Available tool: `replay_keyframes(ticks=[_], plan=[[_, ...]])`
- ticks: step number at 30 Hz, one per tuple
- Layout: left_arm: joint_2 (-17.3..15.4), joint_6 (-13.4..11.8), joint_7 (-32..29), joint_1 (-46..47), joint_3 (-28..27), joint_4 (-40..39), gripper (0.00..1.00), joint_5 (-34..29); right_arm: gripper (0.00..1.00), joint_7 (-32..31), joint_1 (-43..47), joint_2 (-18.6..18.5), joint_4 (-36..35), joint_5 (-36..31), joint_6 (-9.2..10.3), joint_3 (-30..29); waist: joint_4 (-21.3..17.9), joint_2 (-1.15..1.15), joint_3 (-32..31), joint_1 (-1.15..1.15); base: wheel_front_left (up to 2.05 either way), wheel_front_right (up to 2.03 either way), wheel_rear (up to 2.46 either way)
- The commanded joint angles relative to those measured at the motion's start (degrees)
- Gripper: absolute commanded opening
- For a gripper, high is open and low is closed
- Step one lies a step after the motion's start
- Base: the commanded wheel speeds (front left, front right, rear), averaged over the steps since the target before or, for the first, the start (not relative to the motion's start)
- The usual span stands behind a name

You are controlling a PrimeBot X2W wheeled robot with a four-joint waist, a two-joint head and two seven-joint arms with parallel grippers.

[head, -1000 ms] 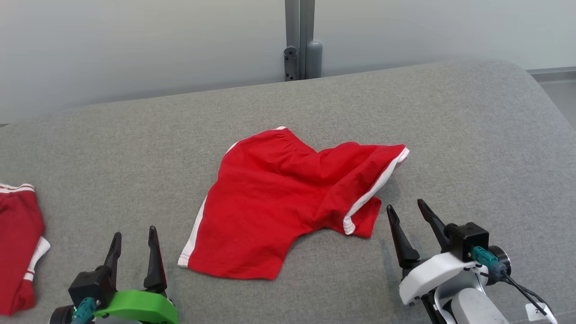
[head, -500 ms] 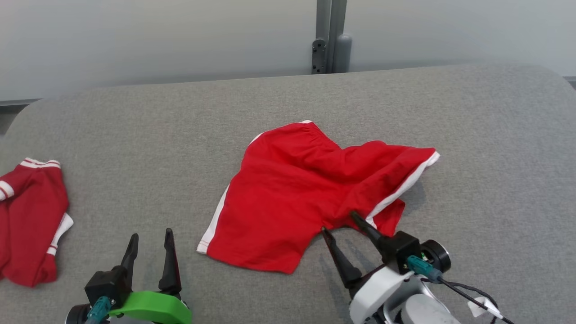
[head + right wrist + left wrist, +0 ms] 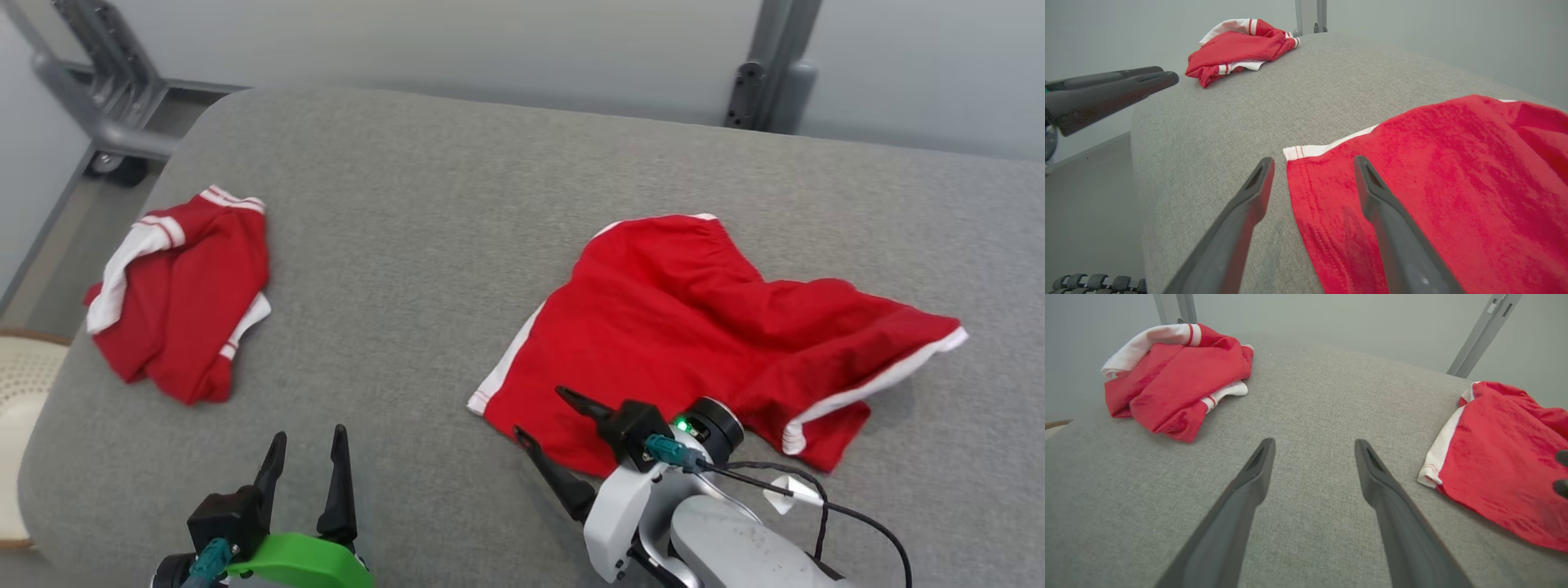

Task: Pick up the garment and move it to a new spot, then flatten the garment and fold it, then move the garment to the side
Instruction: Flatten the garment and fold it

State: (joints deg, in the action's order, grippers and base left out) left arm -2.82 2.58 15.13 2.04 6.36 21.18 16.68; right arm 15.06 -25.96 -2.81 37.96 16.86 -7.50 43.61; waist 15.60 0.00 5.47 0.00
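Note:
The garment (image 3: 702, 327), red shorts with white side stripes, lies rumpled but mostly spread on the grey padded table (image 3: 424, 212). It also shows in the left wrist view (image 3: 1502, 465) and the right wrist view (image 3: 1433, 183). My right gripper (image 3: 539, 412) is open at the shorts' near left leg hem. One finger is over the red cloth and the other over bare table beside the white-striped corner (image 3: 1313, 161). My left gripper (image 3: 310, 434) stands open and empty over bare table near the front edge (image 3: 1314, 442), well left of the shorts.
A second red and white garment (image 3: 188, 294) lies crumpled near the table's left end (image 3: 1175, 375). Past that rounded edge are a cream perforated object (image 3: 20, 384) and a grey wheeled metal frame (image 3: 106, 122). A grey post (image 3: 767, 82) stands behind the table.
The head camera has swung left, bringing the crumpled garment and the table's left end into view. My right gripper has moved left along the shorts' near edge to the left leg hem.

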Motion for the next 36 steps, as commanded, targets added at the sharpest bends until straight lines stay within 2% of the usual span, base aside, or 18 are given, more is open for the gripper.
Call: replay_keyframes(ticks=[1, 9, 16, 17, 19, 20, 23, 26, 32, 36], plan=[[-0.15, -0.02, 0.03, 0.09, 0.25, 0.13, 1.00, 0.24, 1.00, 0.18, -1.69, -0.19, 1.45, 0.38, 0.02, 0.77, 7.22, 0.00, 1.98, 0.00, 0.00, 0.00, 0.00], [-0.12, -0.55, 0.03, 0.45, 2.37, 0.41, 1.00, 2.08, 1.00, 0.18, -6.85, -0.23, 10.34, 1.66, 0.02, 1.96, 12.60, 0.00, 3.80, 0.00, 0.00, 0.00, 0.00], [-0.12, -0.79, 0.03, 0.61, 3.22, 0.48, 1.00, 2.94, 1.00, 0.04, -10.01, -0.23, 19.13, 1.94, 0.03, 4.20, 13.91, 0.00, 4.64, 0.00, 0.00, 0.00, 0.00], [-0.12, -0.80, 0.03, 0.67, 3.24, 0.51, 1.00, 3.04, 0.83, -0.22, -10.46, -0.22, 20.11, 2.36, 0.02, 4.73, 13.86, 0.00, 4.75, 0.00, 0.00, 0.00, 0.00], [-0.13, -0.85, 0.03, 0.99, 3.30, 0.53, 1.00, 3.19, 0.10, -0.19, -11.22, -0.25, 21.32, 2.90, 0.02, 5.27, 13.64, 0.00, 4.88, 0.00, 0.00, 0.00, 0.00], [-0.13, -0.94, 0.03, 1.21, 3.35, 0.54, 1.00, 3.26, 0.00, -0.14, -11.56, -0.27, 21.86, 3.32, 0.03, 5.14, 13.42, 0.00, 4.94, 0.00, 0.00, 0.00, 0.00], [-0.13, -0.89, 0.03, 1.53, 3.24, 0.43, 1.00, 3.17, 0.00, 0.05, -12.95, -0.20, 21.75, 3.61, 0.03, 3.92, 12.73, 0.00, 4.80, 0.00, 0.00, 0.00, 0.00], [-0.14, -0.84, 0.03, 1.28, 2.89, 0.25, 1.00, 2.97, 0.00, 0.14, -14.65, -0.19, 18.79, 2.33, 0.03, 0.41, 11.80, 0.00, 4.38, 0.00, 0.00, 0.00, 0.00], [-0.14, -0.23, 0.03, 1.43, 3.40, 0.55, 1.00, 2.52, 0.00, 0.16, -18.30, -2.07, 9.15, -2.68, 0.03, -9.67, 10.79, 0.00, 2.80, 0.00, 0.00, 0.00, 0.00], [-0.14, 0.04, 0.03, 1.46, 4.69, 1.08, 1.00, 2.35, 0.00, 0.17, -23.34, -3.44, 3.16, -6.19, 0.03, -13.18, 11.55, 0.00, 1.29, 0.00, 0.00, 0.00, 0.00]])
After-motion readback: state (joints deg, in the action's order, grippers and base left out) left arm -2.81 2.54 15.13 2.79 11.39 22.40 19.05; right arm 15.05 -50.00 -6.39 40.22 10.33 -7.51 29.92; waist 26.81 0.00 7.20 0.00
